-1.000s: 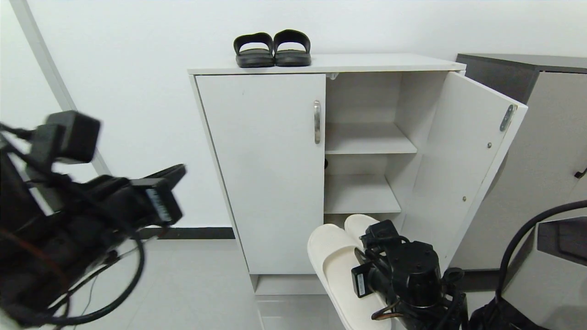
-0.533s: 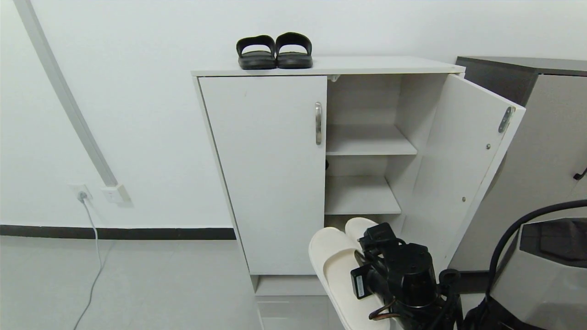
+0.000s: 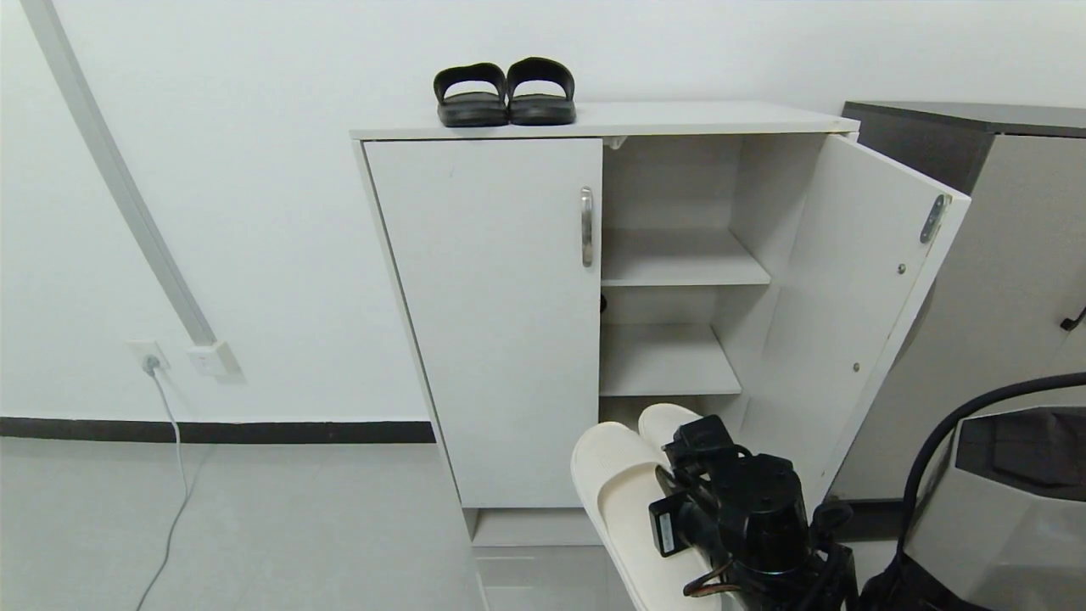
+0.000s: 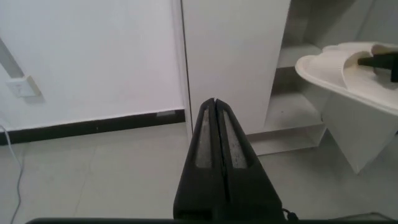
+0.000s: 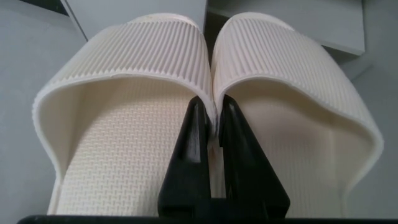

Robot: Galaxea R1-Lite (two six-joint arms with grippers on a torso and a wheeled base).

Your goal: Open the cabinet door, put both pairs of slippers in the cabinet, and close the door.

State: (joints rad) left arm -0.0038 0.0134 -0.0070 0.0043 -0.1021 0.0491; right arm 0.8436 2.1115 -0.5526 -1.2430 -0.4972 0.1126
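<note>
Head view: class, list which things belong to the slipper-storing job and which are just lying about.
Job in hand:
white slippers, pinched in the right tool
white cabinet
open door
black slippers, on the cabinet's top

Lying about:
grey cabinet, beside the white one
wall socket
cable

White slippers before open cabinet door

Socket: low on wall, plug in.
Cable: grey, drops from socket to floor.
Trunking: slants down wall to box by socket.
Skirting: black, wall base.
Grey cabinet: far rt, dark top.
</note>
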